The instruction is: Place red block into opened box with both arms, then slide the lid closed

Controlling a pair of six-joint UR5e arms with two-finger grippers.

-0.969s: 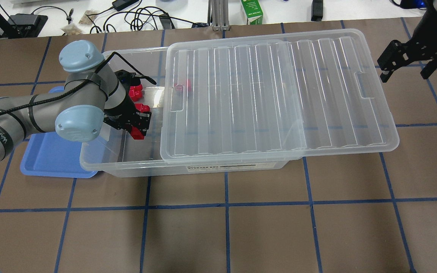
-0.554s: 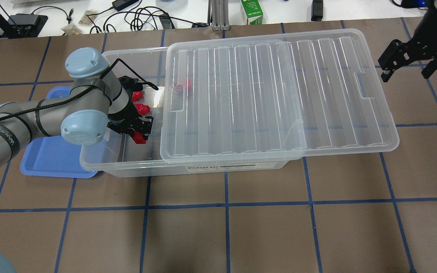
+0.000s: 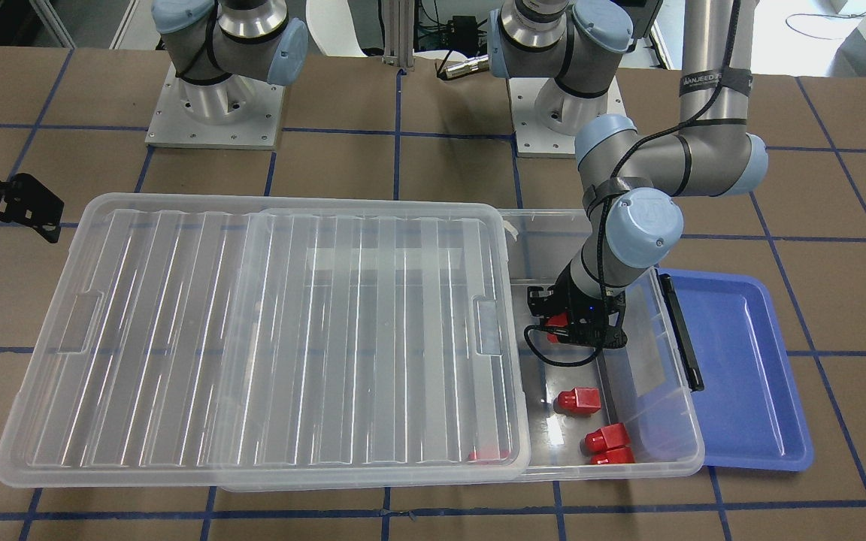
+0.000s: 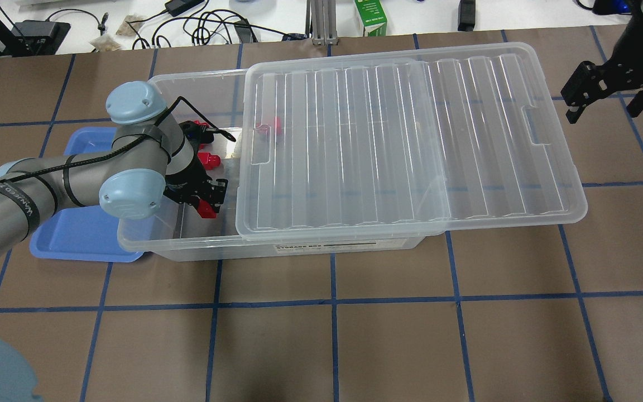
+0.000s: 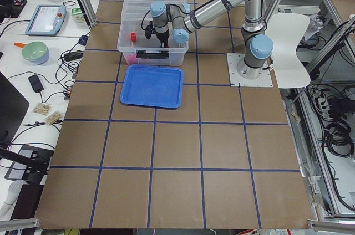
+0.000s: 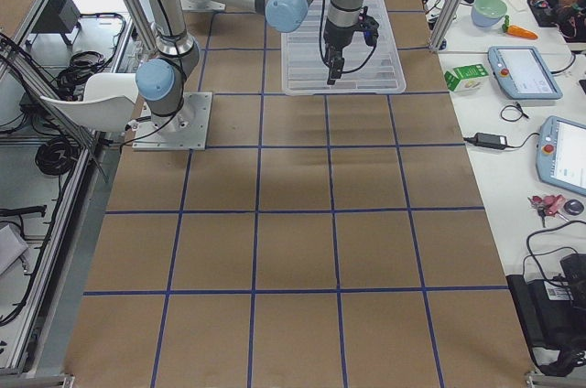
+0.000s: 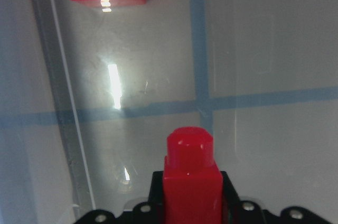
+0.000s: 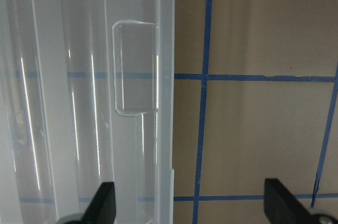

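Note:
My left gripper [image 4: 210, 202] hangs inside the uncovered left end of the clear box [image 4: 187, 245], shut on a red block [image 7: 190, 174] whose stub points away from the wrist camera. The block hangs just above the box floor. Three more red blocks [image 3: 577, 400] lie loose in the open end, and another [image 4: 273, 125] shows under the lid. The ribbed clear lid [image 4: 411, 145] covers most of the box and overhangs its right end. My right gripper [image 4: 606, 92] hovers open beyond the lid's right edge, its fingers [image 8: 105, 203] straddling the lid's rim near the notch [image 8: 135, 68].
A blue tray [image 4: 76, 234] lies against the box's left end, partly under my left arm. Cables, a green carton [image 4: 370, 17] and tablets sit on the white bench beyond the table's far edge. A brown, blue-taped tabletop [image 4: 332, 335] stretches in front of the box.
My left gripper has moved down, carrying the red block. The right gripper has drifted a little to the right.

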